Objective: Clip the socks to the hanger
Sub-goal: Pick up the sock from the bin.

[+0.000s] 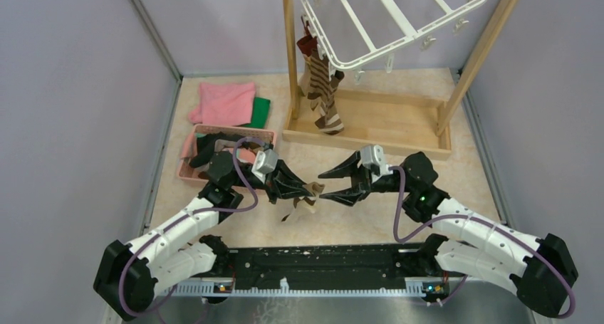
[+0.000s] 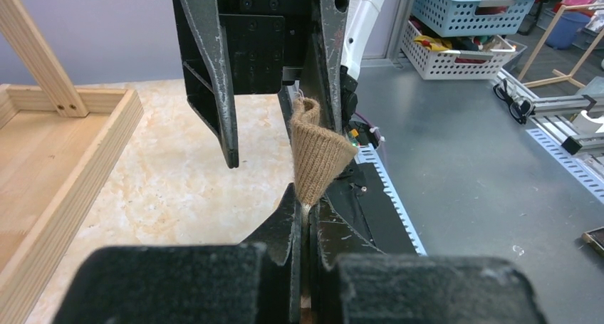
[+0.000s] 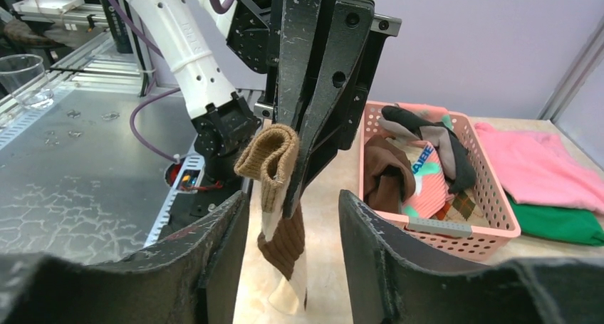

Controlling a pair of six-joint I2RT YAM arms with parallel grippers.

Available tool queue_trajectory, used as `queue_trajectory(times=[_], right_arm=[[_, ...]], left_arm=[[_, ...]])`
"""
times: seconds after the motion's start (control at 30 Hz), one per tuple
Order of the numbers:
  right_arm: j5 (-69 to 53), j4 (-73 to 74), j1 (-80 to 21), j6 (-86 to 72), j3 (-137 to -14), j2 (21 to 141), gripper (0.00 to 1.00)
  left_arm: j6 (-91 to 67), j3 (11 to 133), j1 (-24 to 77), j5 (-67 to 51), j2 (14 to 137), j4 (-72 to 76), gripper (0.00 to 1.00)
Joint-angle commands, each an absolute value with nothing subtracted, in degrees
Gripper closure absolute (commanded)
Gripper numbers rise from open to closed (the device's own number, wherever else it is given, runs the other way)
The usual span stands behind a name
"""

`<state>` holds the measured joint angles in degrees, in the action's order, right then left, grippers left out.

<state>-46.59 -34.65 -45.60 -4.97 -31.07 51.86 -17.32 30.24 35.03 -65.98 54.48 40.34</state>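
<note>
My left gripper [image 1: 306,190] is shut on a sock [image 1: 299,206] with a tan cuff and brown and cream bands. The sock hangs from it above the table in the middle. In the left wrist view the tan cuff [image 2: 317,153] sticks up from the closed fingertips [image 2: 308,204]. My right gripper [image 1: 322,184] is open and faces the left one, its jaws either side of the cuff without touching it. The right wrist view [image 3: 292,217] shows the sock [image 3: 274,167] between its open fingers. The white hanger [image 1: 399,18] hangs at the back, with striped socks [image 1: 324,89] clipped at its left corner.
A wooden post frame [image 1: 370,128] stands under the hanger at the back. A pink basket [image 1: 191,169] with more socks sits at the left, also in the right wrist view [image 3: 491,224]. Behind it lie a pink cloth [image 1: 224,102] and a green cloth [image 1: 261,112].
</note>
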Motion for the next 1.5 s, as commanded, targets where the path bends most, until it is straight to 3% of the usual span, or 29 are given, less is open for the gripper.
queue_trajectory(times=[0.0,0.23,0.3,0.37,0.43,0.5,0.67,0.73,0.77,0.87,0.97,1.47], right_arm=[[-47.1,-39.1,-46.2,-5.5,-31.3,51.9,0.54],[-47.3,-42.6,-46.2,-7.8,-30.9,53.2,0.63],[-47.3,-42.5,-46.3,-7.8,-31.1,53.4,0.73],[-47.2,-40.7,-46.3,-7.4,-31.9,53.4,0.91],[-46.7,-38.5,-46.3,-6.9,-32.6,53.2,1.00],[-45.6,-36.4,-46.3,-6.2,-32.9,52.1,1.00],[-37.1,-25.9,-46.2,-1.8,-34.2,47.5,1.00],[-32.6,-20.7,-46.2,-0.4,-35.2,45.9,1.00],[-30.3,-18.3,-46.2,-0.3,-35.4,45.1,1.00],[-26.9,-16.7,-46.0,-0.5,-34.6,42.5,1.00],[-24.8,-16.5,-45.9,-1.9,-33.5,40.1,1.00],[-24.7,-9.5,-45.2,4.0,-31.4,30.0,1.00]], left_arm=[[-18.2,30.7,35.4,-66.4,53.6,45.1,1.00],[-19.0,30.5,35.5,-66.6,53.7,45.9,1.00],[-19.2,30.3,35.6,-66.4,53.6,46.3,1.00],[-19.5,30.3,35.6,-66.3,53.7,46.6,0.97],[-19.8,30.2,35.6,-65.3,53.5,46.6,0.82],[-20.3,29.9,35.7,-63.4,52.9,46.7,0.60],[-15.5,29.1,35.6,-51.3,48.7,38.0,0.27],[-13.3,28.5,35.6,-44.4,45.5,34.1,0.04],[-12.8,27.6,35.6,-42.0,42.9,34.1,0.02],[-14.8,23.8,35.6,-35.2,37.2,37.1,0.01],[-15.4,21.6,35.7,-35.8,36.1,41.3,0.01],[-14.5,23.9,37.4,-47.2,51.8,57.2,0.13]])
